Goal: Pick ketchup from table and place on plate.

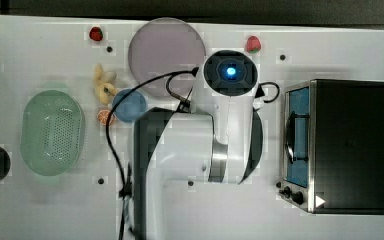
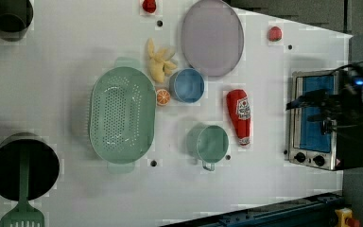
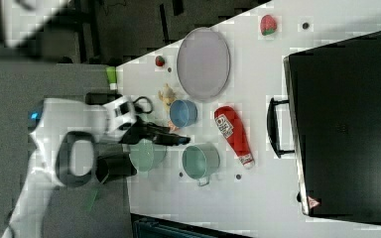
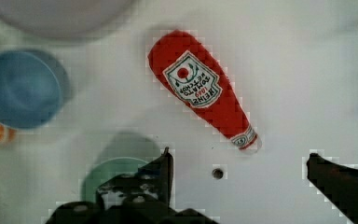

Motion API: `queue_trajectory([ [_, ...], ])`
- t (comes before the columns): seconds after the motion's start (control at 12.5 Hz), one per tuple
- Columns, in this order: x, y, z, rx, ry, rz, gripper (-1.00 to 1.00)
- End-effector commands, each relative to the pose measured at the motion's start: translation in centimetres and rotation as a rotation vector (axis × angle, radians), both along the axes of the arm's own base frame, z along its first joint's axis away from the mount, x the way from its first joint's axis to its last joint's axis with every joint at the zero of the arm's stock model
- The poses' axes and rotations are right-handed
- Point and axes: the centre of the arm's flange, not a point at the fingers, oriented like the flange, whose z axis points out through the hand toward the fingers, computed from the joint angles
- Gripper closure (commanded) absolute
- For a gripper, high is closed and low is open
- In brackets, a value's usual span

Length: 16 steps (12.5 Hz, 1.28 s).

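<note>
From the top view, the white arm [image 1: 215, 135] stretches across the middle of the bench [image 1: 40, 205], and the lilac-grey plate [image 1: 167, 55] sits at the far edge with a strawberry [image 1: 96, 34] toward the top view's left and another one [image 1: 253, 44] toward the top view's right. Over to the left view: there's the ketchup bottle [image 2: 239, 116], lying flat on the bench between the green mug [image 2: 209, 143] and the toaster oven [image 2: 319, 118], close to the plate [image 2: 211, 37], with the blue bowl [image 2: 187, 85] off to the left and the green colander [image 2: 121, 114] further toward the left view's left. Right view now: the ketchup bottle [image 3: 233, 130] lies beside the toaster oven's handle [image 3: 273, 128], and the gripper [image 3: 171, 140] hangs over the bench near the blue bowl [image 3: 183, 113] and the green mug [image 3: 200, 161]. And the wrist view: the gripper [image 4: 237, 175] is spread wide with nothing between its fingers [image 4: 164, 170], while the ketchup bottle [image 4: 200, 91] lies label-up on the bench just ahead of them, untouched, cap end nearest the fingers.
</note>
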Motion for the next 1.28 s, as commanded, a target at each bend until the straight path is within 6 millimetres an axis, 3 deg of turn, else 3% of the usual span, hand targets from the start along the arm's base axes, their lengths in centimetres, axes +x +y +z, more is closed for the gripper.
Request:
queue_trajectory([
  [0.08, 1.0, -0.2, -0.5, 0.041, -0.096, 0.331, -1.0],
  [0.4, 1.2, 0.0, -7.5, 0.076, -0.11, 0.548, -1.0],
  [0.8, -0.3, 0.1, -16.2, 0.071, -0.134, 0.551, -1.0],
  [1.04, -1.3, 0.1, -20.1, 0.079, -0.113, 0.546, -1.0],
  [1.28, -1.5, -0.2, -22.5, 0.073, -0.129, 0.541, -1.0],
])
